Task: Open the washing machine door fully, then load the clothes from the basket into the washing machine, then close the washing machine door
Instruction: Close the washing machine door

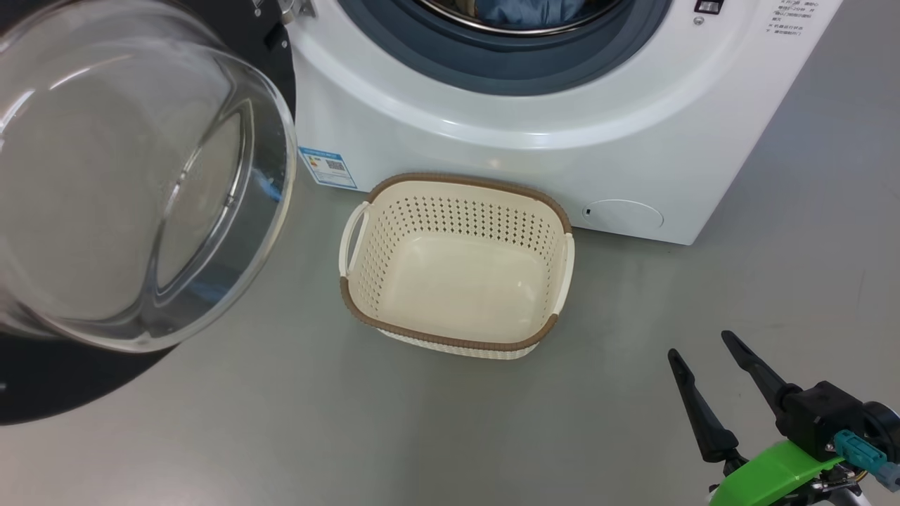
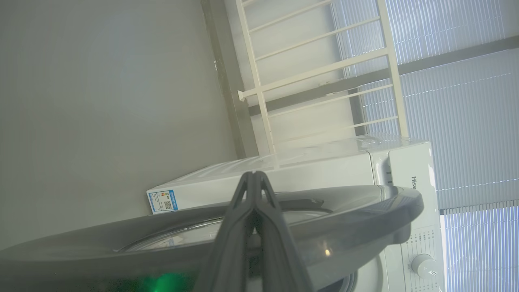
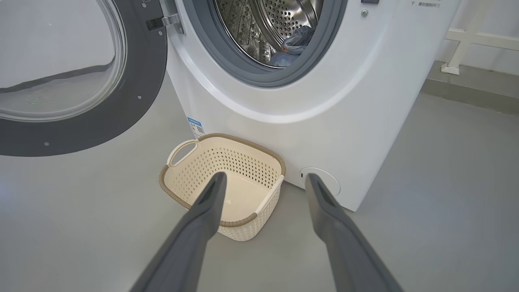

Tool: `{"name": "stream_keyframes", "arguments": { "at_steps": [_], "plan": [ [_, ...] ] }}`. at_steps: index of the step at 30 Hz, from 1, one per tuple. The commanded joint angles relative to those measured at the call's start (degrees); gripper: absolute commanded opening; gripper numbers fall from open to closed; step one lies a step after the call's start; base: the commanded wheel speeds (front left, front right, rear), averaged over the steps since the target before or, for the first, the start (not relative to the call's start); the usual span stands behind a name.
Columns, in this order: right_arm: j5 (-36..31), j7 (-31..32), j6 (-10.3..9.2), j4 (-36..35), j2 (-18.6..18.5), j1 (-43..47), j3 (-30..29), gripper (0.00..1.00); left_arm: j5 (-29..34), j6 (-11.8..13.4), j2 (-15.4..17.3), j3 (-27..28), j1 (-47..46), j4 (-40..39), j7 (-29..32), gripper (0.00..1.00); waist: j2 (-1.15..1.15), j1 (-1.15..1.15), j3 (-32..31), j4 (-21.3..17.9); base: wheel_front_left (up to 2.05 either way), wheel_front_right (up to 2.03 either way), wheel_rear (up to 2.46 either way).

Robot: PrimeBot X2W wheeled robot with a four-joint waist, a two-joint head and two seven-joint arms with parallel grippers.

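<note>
Clothes [image 3: 294,44] lie inside the washing machine [image 1: 562,133] drum [image 3: 279,18]; the basket [image 1: 464,181] sits empty on the floor [image 1: 281,422] before it. The washing machine door [image 1: 140,183] hangs open at left. Left end effector [image 2: 253,173], fingers together, is by the door's rim; right end effector [image 1: 701,344] has its fingers apart.

Washing machine [image 1: 506,133]: white body, grey gasket [image 1: 492,70], blue label [image 1: 327,166]. Washing machine door [image 1: 140,183]: black rim, clear glass. Basket [image 1: 457,218]: cream, perforated walls, brown woven-look rim. Clothes [image 3: 295,40]: light blue, orange fleck. Floor [image 1: 281,422]: plain grey.
</note>
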Motion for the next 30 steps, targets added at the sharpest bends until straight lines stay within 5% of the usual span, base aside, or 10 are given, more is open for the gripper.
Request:
{"name": "stream_keyframes", "arguments": {
  "at_steps": [1, 30],
  "plan": [
    [0.2, -0.1, 0.53, -1.3, -0.5, -1.4, 1.6, 1.0, -1.1, 0.4, 1.8, 0.2, 0.8, -2.2, 1.9, 0.0, 0.0, 0.0, 0.0, 0.0, 0.0, 0.0, 0.0],
    [1.0, -3.3, 0.53, 2.8, 1.8, -2.7, 1.6, 1.0, -12.3, 10.0, -4.9, -0.6, 5.5, -21.9, 17.7, 0.0, 0.0, 0.0, -1.4, -1.4, 0.0, 0.0, 0.0]
  ]
}}
